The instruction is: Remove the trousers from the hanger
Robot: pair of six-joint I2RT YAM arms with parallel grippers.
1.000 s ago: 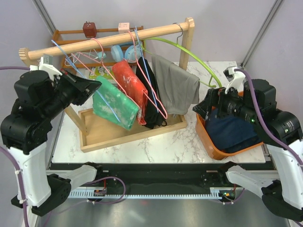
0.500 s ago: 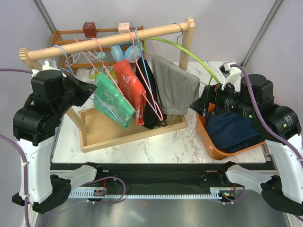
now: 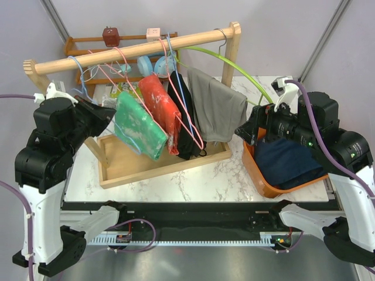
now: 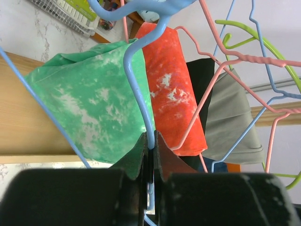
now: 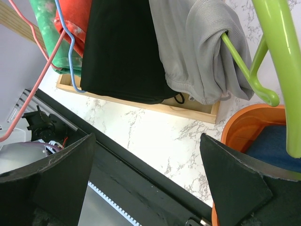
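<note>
The mint-green trousers hang folded over a pink wire hanger under the wooden rail. My left gripper is shut on a light blue hanger's wire, just left of the green cloth. The dark navy trousers lie in the orange basket at the right. Over the basket's left rim my right gripper stands wide open, holding nothing.
A red garment, a black one and a grey one hang on pink, blue and green hangers beside the green trousers. A wooden tray lies under the rail. Clips and small items sit on a shelf behind.
My left arm has drawn back and lower to the left, still gripping the blue hanger; the green trousers swung. The right gripper shifted slightly left, then held still.
</note>
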